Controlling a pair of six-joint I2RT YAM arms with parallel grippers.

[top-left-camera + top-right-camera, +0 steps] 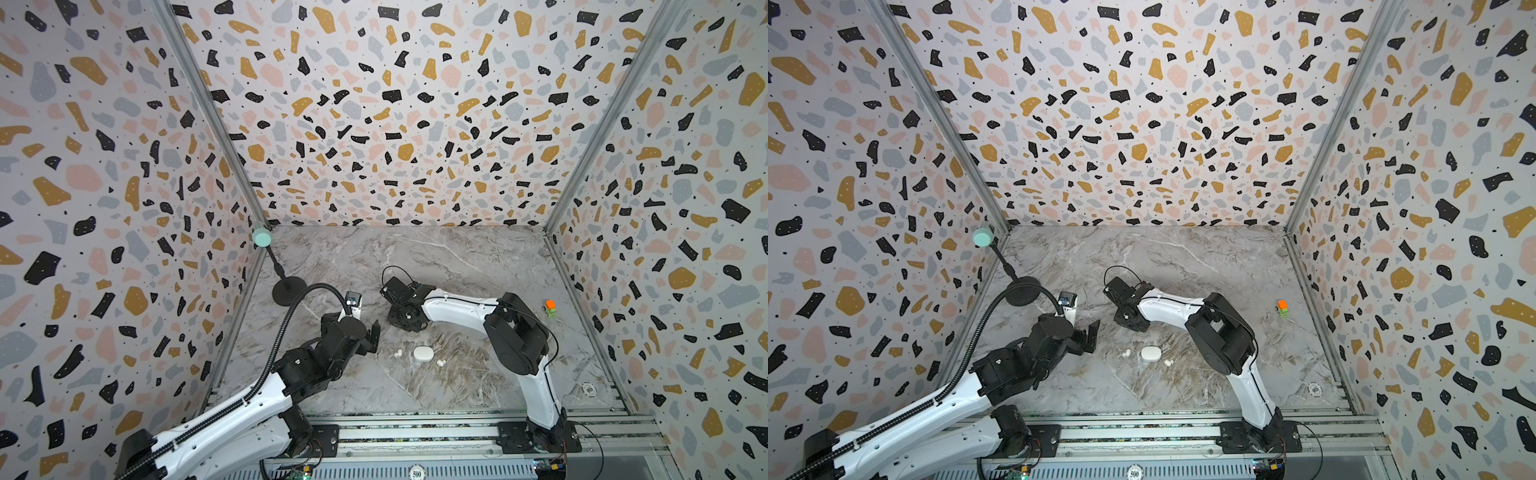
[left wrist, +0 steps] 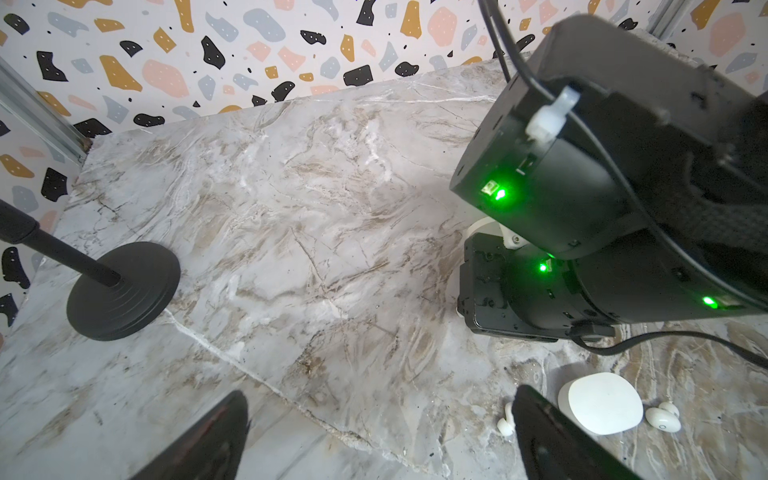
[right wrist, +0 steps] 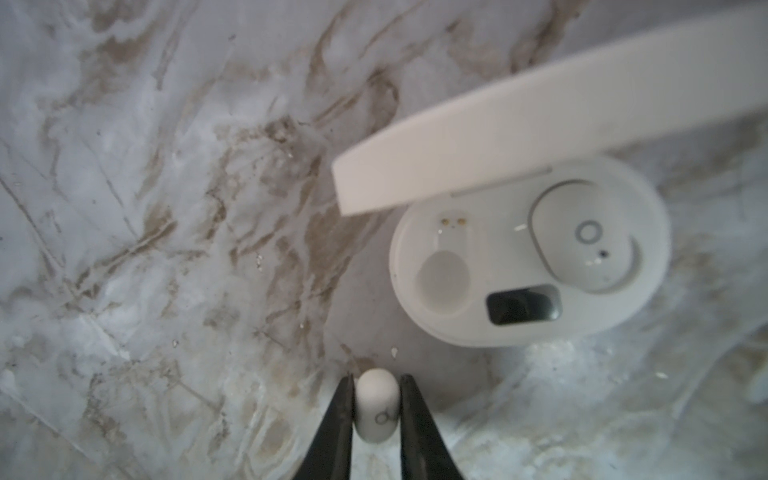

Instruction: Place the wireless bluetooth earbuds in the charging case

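Grey-veined marble tabletop, terrazzo-print walls. Two white cases, four earbuds. The right gripper straddles one earbud; ahead of its fingers, the open case holds a seated earbud. The left gripper gapes empty; beside one finger, the closed case between two loose earbuds.

A closed charging case lies on the marble table between an earbud and a second earbud, the latter partly behind a finger of the wide-spread left gripper. A black stand base sits well apart.
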